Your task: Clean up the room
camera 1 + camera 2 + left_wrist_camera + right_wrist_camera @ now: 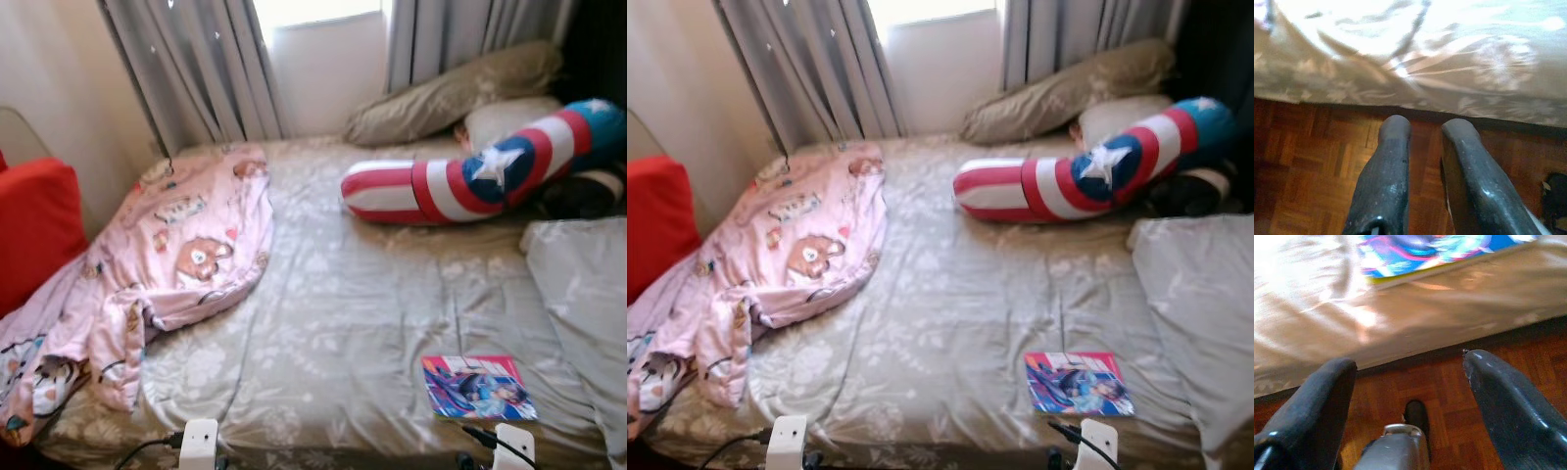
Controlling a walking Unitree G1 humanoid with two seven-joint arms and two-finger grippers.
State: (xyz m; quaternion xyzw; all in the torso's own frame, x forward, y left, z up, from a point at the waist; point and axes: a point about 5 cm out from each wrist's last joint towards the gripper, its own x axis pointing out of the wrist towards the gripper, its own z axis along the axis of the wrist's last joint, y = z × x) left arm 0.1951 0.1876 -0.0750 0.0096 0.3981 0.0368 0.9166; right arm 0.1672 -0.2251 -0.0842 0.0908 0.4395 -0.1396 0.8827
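Note:
A bed with a beige flowered sheet (343,304) stands before me. On its near right corner lies a colourful comic book (478,388), whose edge is also in the right wrist view as the book (1440,252). A crumpled pink printed blanket (186,245) covers the bed's left side and hangs over the edge. My right gripper (1410,364) is open and empty, low in front of the mattress edge just below the book. My left gripper (1425,128) hangs over the parquet by the bed's edge, its fingers nearly together with nothing between them.
A red, white and blue star bolster (470,181) lies across the far right, with beige pillows (451,93) behind it. A grey pillow (583,294) is at the right edge, a red cushion (34,230) at the left. Parquet floor (1312,171) runs under the bed.

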